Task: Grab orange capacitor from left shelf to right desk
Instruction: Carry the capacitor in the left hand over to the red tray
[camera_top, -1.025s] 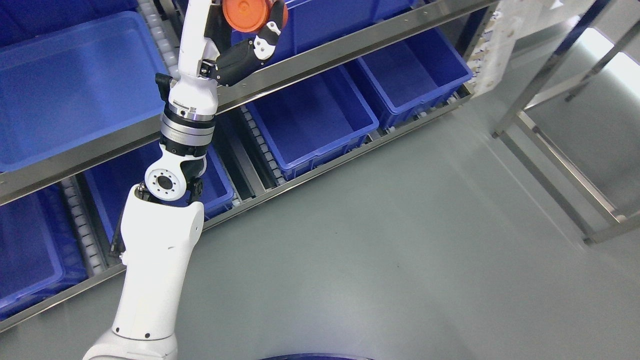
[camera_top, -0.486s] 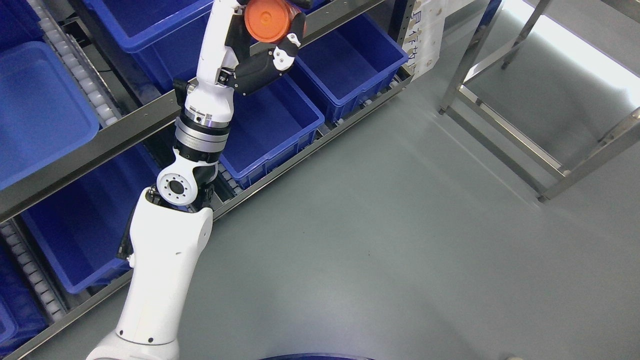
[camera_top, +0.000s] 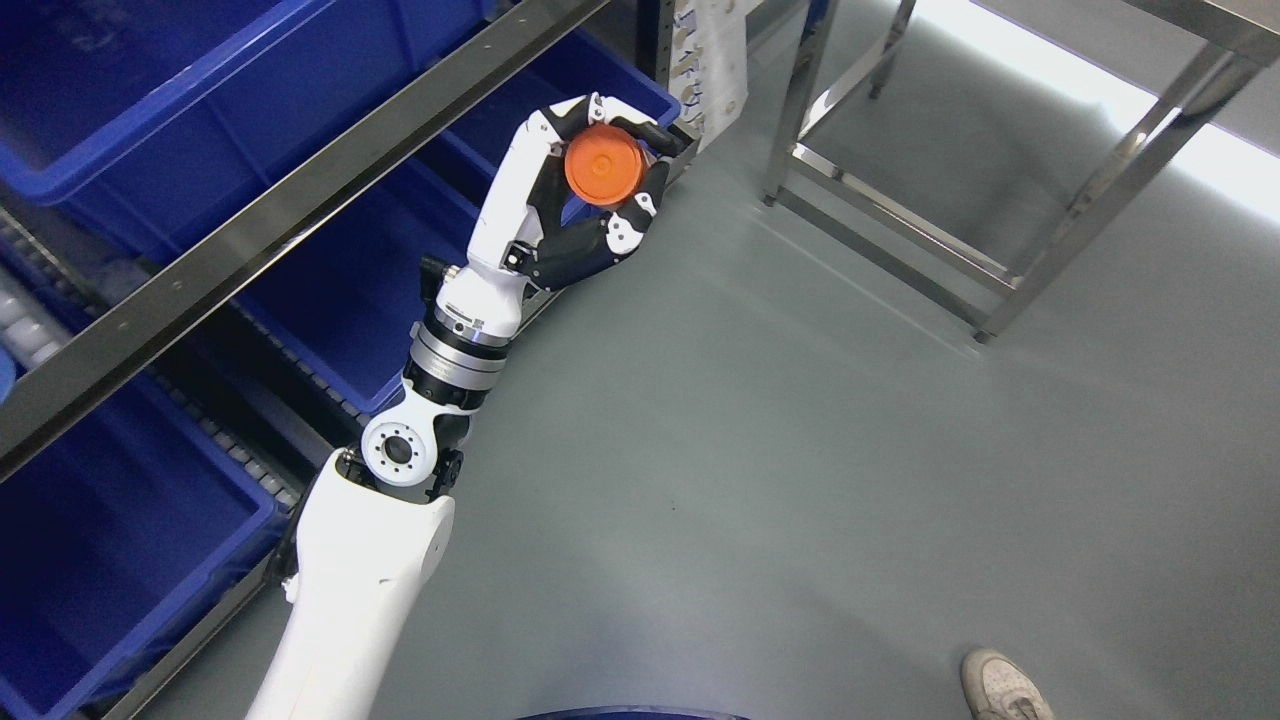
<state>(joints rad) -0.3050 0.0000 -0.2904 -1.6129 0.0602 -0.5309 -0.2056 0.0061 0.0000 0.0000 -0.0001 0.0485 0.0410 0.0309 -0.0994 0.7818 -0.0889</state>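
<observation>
While the left arm reaches up from the lower left, the left hand (camera_top: 590, 205) wraps its fingers (camera_top: 632, 218) around the orange capacitor (camera_top: 602, 171), held in the air with its round end face toward the camera. It hangs just off the right end of the shelf (camera_top: 300, 200), above the grey floor (camera_top: 750, 480). Blue bins (camera_top: 150, 100) fill the shelf on the left. At the far right stands a steel desk frame (camera_top: 1000, 270), well apart from the hand. A person's shoe (camera_top: 1000, 690) shows at the near right edge.
</observation>
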